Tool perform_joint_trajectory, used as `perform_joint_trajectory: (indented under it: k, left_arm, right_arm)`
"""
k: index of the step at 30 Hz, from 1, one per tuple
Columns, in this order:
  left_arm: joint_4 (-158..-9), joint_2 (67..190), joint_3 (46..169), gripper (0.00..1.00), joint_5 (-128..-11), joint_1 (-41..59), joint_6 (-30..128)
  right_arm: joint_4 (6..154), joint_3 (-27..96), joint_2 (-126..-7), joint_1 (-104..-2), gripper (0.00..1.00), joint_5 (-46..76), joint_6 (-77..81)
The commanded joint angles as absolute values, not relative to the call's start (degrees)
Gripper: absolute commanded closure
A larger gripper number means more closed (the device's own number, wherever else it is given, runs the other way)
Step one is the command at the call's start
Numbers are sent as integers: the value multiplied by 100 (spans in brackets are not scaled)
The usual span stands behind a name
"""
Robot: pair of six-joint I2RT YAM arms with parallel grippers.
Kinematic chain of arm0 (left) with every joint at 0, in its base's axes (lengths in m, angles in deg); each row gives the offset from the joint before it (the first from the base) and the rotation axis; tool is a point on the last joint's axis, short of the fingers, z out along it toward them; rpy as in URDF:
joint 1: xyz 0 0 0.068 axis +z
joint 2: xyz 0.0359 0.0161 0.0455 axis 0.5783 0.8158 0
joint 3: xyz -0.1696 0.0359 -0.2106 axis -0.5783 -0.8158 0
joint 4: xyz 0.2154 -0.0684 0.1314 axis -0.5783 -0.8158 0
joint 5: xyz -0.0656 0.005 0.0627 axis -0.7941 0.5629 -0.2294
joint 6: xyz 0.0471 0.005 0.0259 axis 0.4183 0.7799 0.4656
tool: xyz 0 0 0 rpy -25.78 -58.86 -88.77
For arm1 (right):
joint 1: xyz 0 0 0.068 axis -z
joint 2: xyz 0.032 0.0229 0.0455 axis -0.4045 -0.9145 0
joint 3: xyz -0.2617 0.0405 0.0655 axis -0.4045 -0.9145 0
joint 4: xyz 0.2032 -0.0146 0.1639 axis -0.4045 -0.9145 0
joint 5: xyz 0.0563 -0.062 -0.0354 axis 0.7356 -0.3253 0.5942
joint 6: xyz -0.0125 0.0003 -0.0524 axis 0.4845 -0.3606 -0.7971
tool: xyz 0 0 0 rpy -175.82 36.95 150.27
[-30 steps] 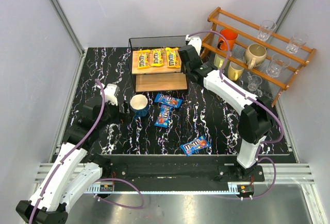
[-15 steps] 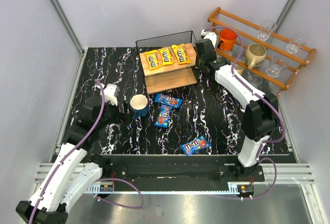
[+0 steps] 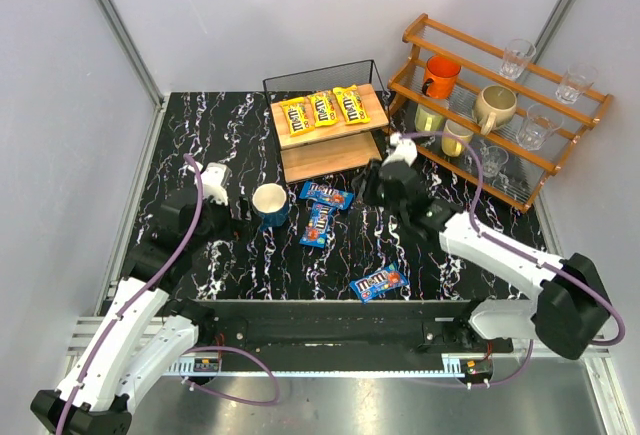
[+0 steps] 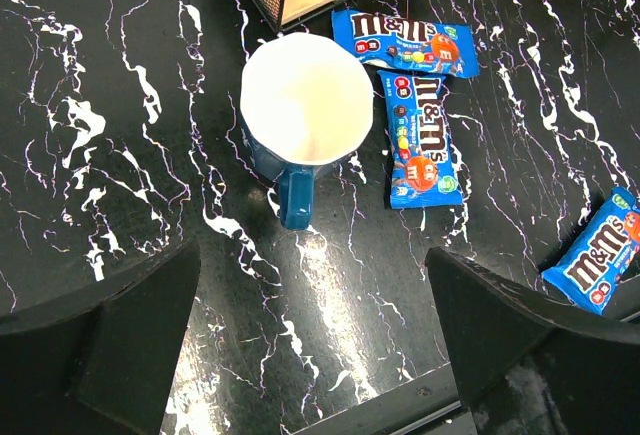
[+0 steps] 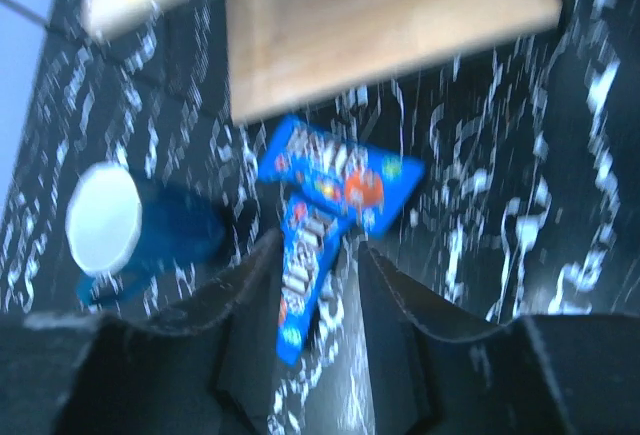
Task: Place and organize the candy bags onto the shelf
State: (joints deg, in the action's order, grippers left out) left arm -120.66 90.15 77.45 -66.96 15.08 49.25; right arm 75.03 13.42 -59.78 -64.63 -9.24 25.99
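The shelf [image 3: 330,158] stands at the back middle with three yellow candy bags [image 3: 322,108] side by side on its top board. Two blue candy bags [image 3: 327,195] [image 3: 318,225] lie touching on the table in front of it, and a third [image 3: 379,282] lies near the front edge. My right gripper [image 3: 375,190] hovers just right of the two blue bags; in the blurred right wrist view its jaws [image 5: 318,280] stand apart and empty above them [image 5: 340,175]. My left gripper [image 4: 310,355] is wide open and empty, just near of a blue mug [image 4: 305,105].
The blue mug [image 3: 270,203] stands left of the blue bags. An orange-brown slatted rack [image 3: 500,145] with mugs and glasses fills the back right. Grey walls close in the table on the left, back and right.
The shelf has shifted right and turned a little. My right arm has left the shelf's right end and swung down toward the two blue bags. The left arm has not moved.
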Motion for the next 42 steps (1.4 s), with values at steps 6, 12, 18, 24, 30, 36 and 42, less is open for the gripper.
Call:
perform_joint_trajectory:
  k: [6, 12, 18, 24, 30, 36, 42]
  left_arm:
    - [-11901, 9001, 7799, 1, -6678, 1485, 4865]
    - [-11901, 8992, 7799, 1, -6695, 1485, 4874]
    - [-11901, 8983, 7790, 1, -6722, 1485, 4874]
    - [-11901, 8957, 7781, 1, -6678, 1476, 4865]
    - [-11901, 9001, 7790, 1, -6704, 1476, 4874]
    - [-11901, 8992, 7790, 1, -6687, 1476, 4874]
    - [-11892, 8975, 7790, 1, -6687, 1476, 4874]
  right_arm:
    - [9041, -361, -6243, -7755, 50, -1806, 5132]
    - [9578, -502, -7061, -8222, 49, -1973, 6003]
    - [10018, -414, -7879, -8274, 48, -1596, 6417]
    - [10158, -318, -8292, -8275, 48, -1552, 6558]
    - [10220, -265, -8530, -8266, 50, -1490, 6628]
    - [10369, -545, -8355, -8275, 100, -1560, 6462]
    - [9790, -476, -7748, -8275, 100, -1841, 5189]
